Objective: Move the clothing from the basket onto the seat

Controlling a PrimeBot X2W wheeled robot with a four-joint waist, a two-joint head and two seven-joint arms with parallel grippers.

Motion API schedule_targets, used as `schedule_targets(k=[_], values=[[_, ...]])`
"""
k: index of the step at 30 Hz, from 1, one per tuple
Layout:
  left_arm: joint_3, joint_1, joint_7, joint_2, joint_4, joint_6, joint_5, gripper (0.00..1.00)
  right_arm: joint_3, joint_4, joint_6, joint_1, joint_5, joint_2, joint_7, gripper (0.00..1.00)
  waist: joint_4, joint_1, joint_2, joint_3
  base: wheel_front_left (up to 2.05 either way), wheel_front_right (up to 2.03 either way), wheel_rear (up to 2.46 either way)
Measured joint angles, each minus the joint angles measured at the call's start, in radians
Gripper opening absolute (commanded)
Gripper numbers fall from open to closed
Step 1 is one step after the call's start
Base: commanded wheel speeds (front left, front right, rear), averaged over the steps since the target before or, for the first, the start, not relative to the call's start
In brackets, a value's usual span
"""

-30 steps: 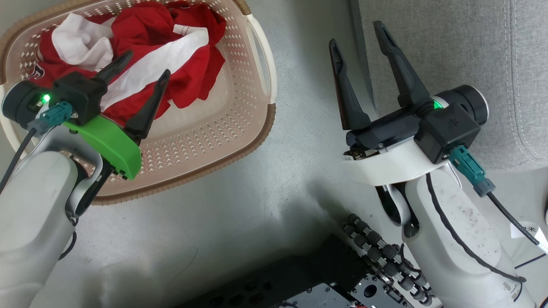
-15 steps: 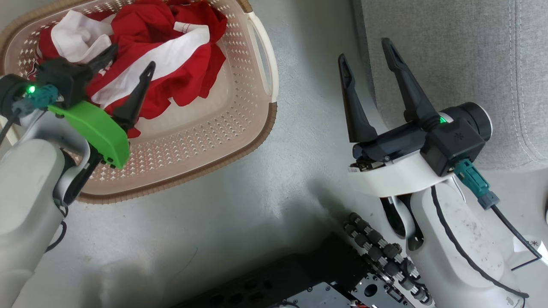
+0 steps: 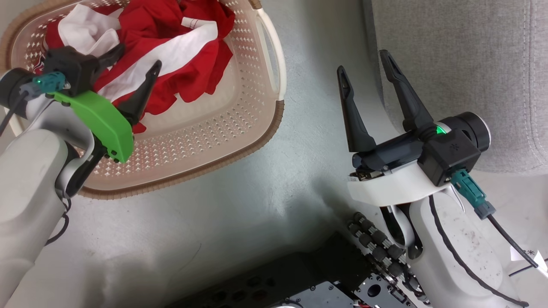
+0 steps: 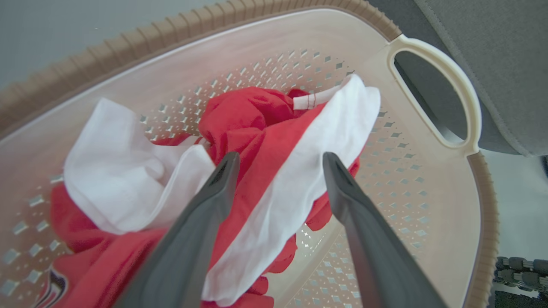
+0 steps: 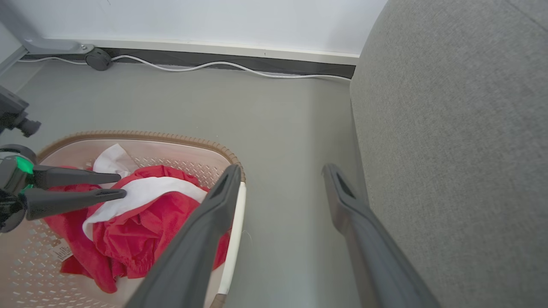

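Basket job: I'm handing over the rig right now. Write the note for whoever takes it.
Left gripper: open, poised over the red-and-white fabric clothing, gripping nothing.
Right gripper: open, empty, above the floor beside the grey upholstered sofa.
Clothing lies heaped in the cream perforated plastic basket with brown rim.
Done: no garment moved yet.
To do: grasp, lift, carry each to the sofa.

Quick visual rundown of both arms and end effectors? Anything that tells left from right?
Both have pale forearms, two long dark tapered fingers, a black wrist block, a teal connector with a black cable, and a green light. The left end effector carries a bright green wrist guard, the right end effector a white wrist guard. The right forearm is scuffed.
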Motion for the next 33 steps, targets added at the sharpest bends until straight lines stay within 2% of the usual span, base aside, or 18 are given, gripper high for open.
schedule_targets(k=[14,16,17,23,29,33], values=[[-0.076,-0.028,-0.002,-0.02,0.035,0.0,-0.044,1.0,-0.005,-0.008,0.0,0.013,0.0,0.0,0.0,1.0,0.012,0.0,0.0,0.001,0.0,0.0,0.0],[-0.078,-0.035,-0.014,-0.023,0.042,0.0,-0.045,0.38,-0.007,-0.008,0.0,0.02,0.0,0.0,0.0,1.0,0.013,0.0,0.0,0.0,0.0,0.0,0.0],[-0.082,-0.039,-0.015,-0.023,0.045,0.0,-0.045,0.0,-0.007,-0.008,0.0,0.02,0.0,0.0,0.0,1.0,0.013,0.0,0.0,0.0,0.0,0.0,0.0],[-0.099,-0.047,-0.072,-0.045,0.062,0.0,-0.046,0.0,-0.006,-0.008,0.0,0.02,0.003,0.0,0.0,1.0,0.012,0.0,0.0,-0.008,0.0,0.0,0.0],[-0.036,-0.048,-0.201,-0.058,0.049,0.0,-0.064,0.0,-0.03,0.012,0.0,0.001,0.004,0.002,0.0,1.0,0.017,0.0,0.0,-0.041,0.0,0.0,0.0],[0.005,-0.047,-0.208,-0.062,0.032,0.0,-0.089,0.0,-0.071,0.024,0.0,-0.027,-0.009,0.0,0.0,1.0,0.036,0.0,0.0,-0.08,0.0,0.0,0.0]])
